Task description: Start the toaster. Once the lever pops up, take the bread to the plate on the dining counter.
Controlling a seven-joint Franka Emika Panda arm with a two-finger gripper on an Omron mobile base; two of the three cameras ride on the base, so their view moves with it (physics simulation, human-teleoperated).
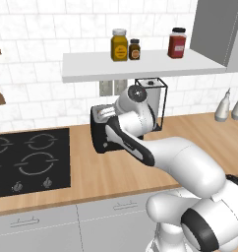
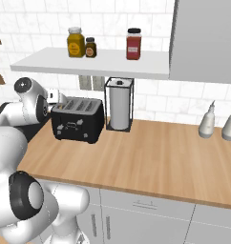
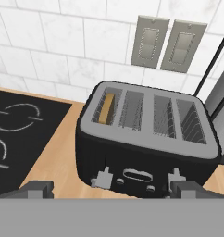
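My gripper point(image 3: 112, 189) stands fully open and holds nothing; my fingertips point(image 3: 37, 187) flank the lower front of the toaster point(image 3: 144, 143), which sits just ahead of and below me on the wood counter point(image 3: 63, 148). Two levers point(image 3: 103, 178) project from its front face, both within reach. The left one, under the loaded slots, looks like the right contact point. I judge it stiff and small, best pushed downward. The bread point(image 3: 106, 109) stands upright in the far-left slot. I judge it light, rigid, crumbly; grip its top edge gently. The cooktop point(image 3: 21, 134) lies to my left.
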